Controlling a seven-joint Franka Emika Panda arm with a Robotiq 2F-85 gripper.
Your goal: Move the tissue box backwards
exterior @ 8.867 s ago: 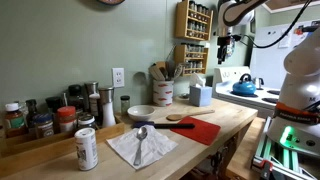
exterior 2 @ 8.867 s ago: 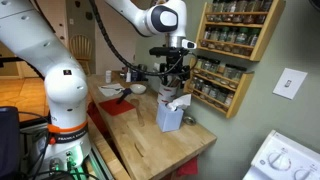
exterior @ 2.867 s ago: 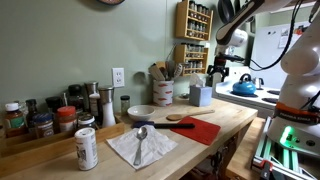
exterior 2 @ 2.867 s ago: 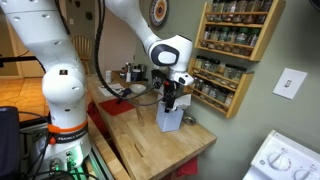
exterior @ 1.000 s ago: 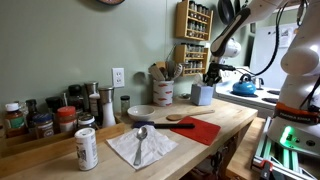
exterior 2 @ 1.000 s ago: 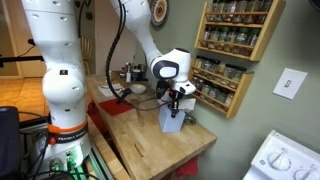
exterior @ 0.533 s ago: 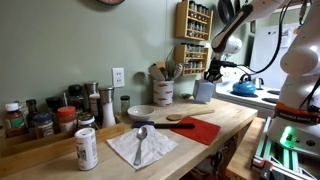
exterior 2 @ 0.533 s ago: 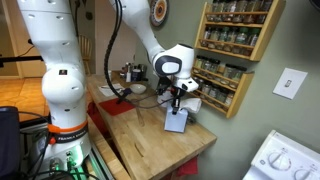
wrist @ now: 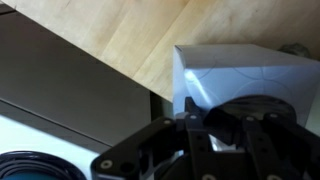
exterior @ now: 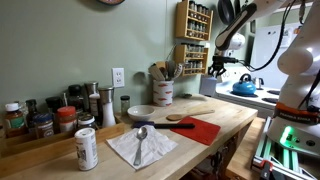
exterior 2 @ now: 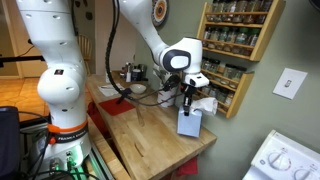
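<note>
gripper (exterior 2: 187, 101) gripping tissue box (exterior 2: 188, 124) top, near wooden counter (exterior 2: 148, 142) edge

a crock of wooden utensils (exterior: 163, 93) stands below the spice rack (exterior: 193, 20). a spoon (exterior: 141, 136) lies on a napkin (exterior: 155, 150) beside a can (exterior: 87, 149).

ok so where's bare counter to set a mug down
Bare wood: the counter stretch between the red mat and the tissue box. Crowded: the row of jars, and the crock and bowl behind the mat.
</note>
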